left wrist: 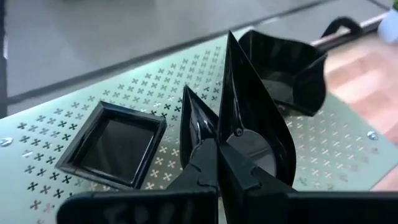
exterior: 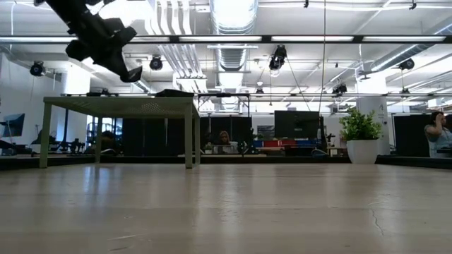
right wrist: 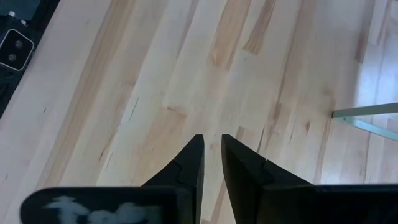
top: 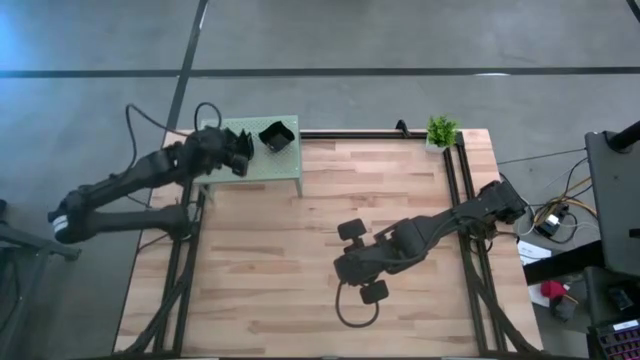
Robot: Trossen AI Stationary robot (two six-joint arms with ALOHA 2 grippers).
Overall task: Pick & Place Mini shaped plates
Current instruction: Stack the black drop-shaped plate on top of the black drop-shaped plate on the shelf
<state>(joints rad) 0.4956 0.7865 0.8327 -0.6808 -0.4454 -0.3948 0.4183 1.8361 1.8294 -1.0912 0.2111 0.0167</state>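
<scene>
Leaf-shaped mini plate (left wrist: pixel 252 118) clamped in left gripper (left wrist: pixel 217 134) over green stand (left wrist: pixel 155 93), right gripper (right wrist: pixel 211 155) slightly parted, empty, no legible writing.

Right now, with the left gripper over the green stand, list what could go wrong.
1. The left gripper is shut on a leaf-shaped plate, pinching only its thin rim and holding it on edge; it could slip or twist free.
2. If dropped from there, it may strike the square plate or the curled plate crowded beside it on the green stand.
3. The stand's edge is close; a bounce could send it off.
</scene>
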